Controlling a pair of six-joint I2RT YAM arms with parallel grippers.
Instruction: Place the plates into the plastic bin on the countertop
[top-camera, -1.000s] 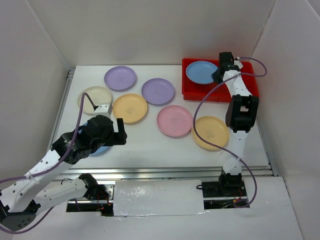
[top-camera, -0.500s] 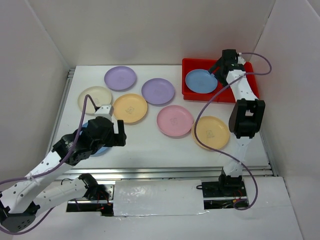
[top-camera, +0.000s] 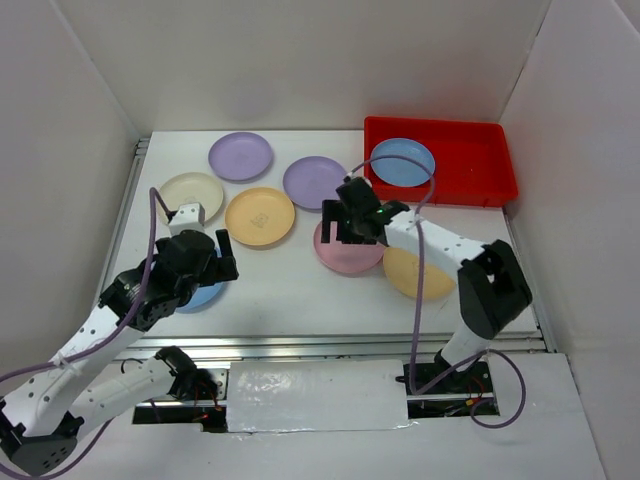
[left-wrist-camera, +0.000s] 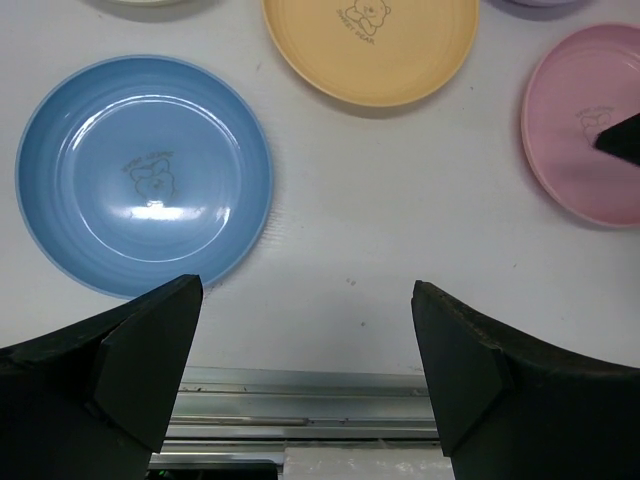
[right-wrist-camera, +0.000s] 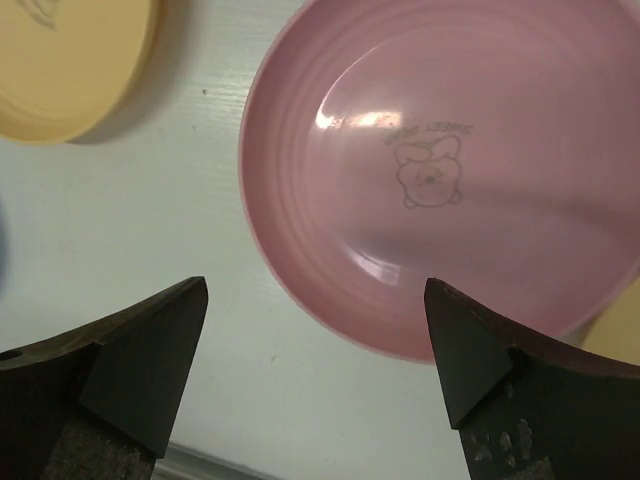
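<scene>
One blue plate lies in the red plastic bin at the back right of the countertop. My right gripper hangs open over the pink plate; in its wrist view the pink plate sits just ahead of the open gripper, touching neither finger. My left gripper is open above the near left, and a second blue plate lies ahead and left of that gripper. Two purple plates, a cream plate and two yellow-orange plates rest on the counter.
A metal rail runs along the near edge, nearer than my left gripper. White walls close in the counter on three sides. The right arm's purple cable loops over the bin's front rim.
My right gripper opened and let go of the blue plate, which now lies in the bin. It then swung left and nearer, over the pink plate. The left arm shifted slightly.
</scene>
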